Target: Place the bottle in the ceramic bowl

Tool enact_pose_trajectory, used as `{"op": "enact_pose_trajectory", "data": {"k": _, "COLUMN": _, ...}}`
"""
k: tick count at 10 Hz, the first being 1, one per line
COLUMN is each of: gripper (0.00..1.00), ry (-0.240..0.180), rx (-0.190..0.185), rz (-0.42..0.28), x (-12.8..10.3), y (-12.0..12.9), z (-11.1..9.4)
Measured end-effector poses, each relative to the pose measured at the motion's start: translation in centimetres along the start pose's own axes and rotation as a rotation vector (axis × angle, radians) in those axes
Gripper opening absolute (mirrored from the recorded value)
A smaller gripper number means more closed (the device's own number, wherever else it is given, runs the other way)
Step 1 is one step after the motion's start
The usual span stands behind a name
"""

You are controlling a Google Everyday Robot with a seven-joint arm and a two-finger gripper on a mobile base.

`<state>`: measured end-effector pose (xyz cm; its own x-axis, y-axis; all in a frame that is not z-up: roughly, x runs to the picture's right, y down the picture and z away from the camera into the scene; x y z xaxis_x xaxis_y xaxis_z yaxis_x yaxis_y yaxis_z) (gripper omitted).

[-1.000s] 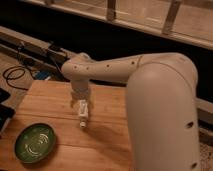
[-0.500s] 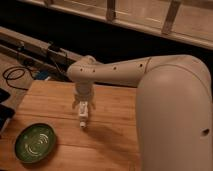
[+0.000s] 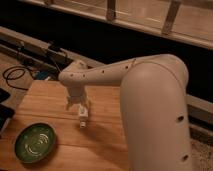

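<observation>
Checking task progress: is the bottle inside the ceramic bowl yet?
No, the bottle is at the hand over the table's middle, apart from the ceramic bowl at front left.

The big cream arm (image 3: 155, 115) rises from the lower right as a thick column, bends at a bulky rounded elbow at the right middle, and sends its forearm (image 3: 107, 72) out to the left, sloping slightly down. At the forearm's end the wrist (image 3: 74, 80) turns downward. The claw (image 3: 81, 111) points straight down and hangs low over the middle of the worktop (image 3: 50, 102), just left of the arm's column.
</observation>
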<state>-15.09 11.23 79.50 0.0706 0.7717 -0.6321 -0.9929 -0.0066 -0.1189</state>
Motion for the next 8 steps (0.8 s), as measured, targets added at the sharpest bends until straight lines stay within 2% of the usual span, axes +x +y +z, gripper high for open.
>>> {"op": "enact_pose_trajectory", "data": {"k": 3, "gripper": 0.65, "ry": 0.052, "rx": 0.024, "rz": 0.03, "x": 0.0, "y": -1.5, "z": 3.5}}
{"op": "enact_pose_trajectory", "data": {"k": 5, "gripper": 0.65, "ry": 0.085, "rx": 0.059, "rz": 0.06, "x": -0.1, "y": -3.8, "z": 4.5}}
{"op": "enact_pose_trajectory", "data": {"k": 7, "gripper": 0.65, "ry": 0.137, "rx": 0.062, "rz": 0.067, "x": 0.0, "y": -4.2, "z": 6.5}}
{"op": "enact_pose_trajectory", "data": {"k": 8, "gripper": 0.65, "ry": 0.168, "rx": 0.044, "rz": 0.075, "x": -0.1, "y": -4.6, "z": 7.8}}
